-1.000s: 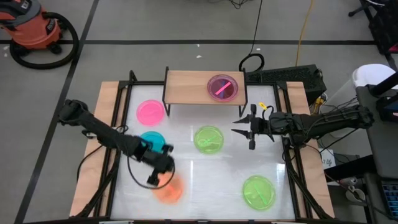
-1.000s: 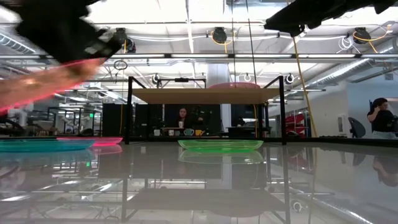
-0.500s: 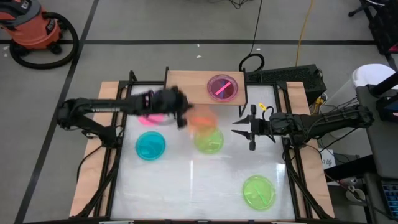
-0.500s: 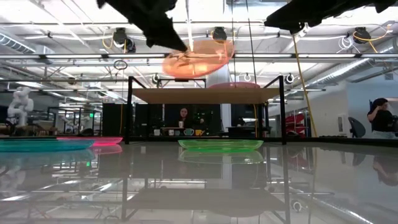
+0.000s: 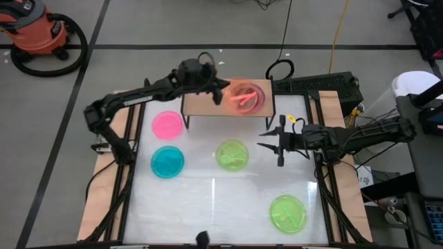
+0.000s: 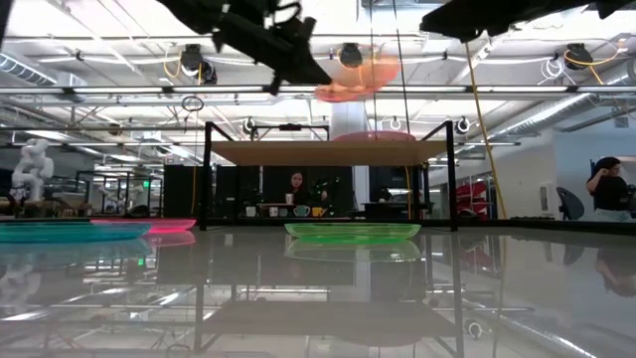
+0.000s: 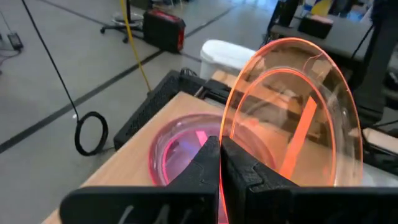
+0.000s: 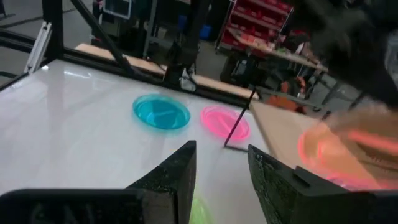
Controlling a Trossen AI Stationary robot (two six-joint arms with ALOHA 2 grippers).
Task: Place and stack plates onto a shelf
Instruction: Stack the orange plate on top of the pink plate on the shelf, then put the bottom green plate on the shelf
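Grey taped floor [image 5: 159, 28], orange shop vacuum [image 5: 38, 31], bright ceiling lights [image 6: 350, 55].

A translucent orange plate [image 5: 242, 95] sits above a pink plate [image 7: 186, 146] on the light-wood shelf [image 5: 204, 100].

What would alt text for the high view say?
From above, the left end effector holds an orange plate over a pink plate on the shelf. The right end effector, open, waits beside a green plate; pink, blue and green plates remain on the table.
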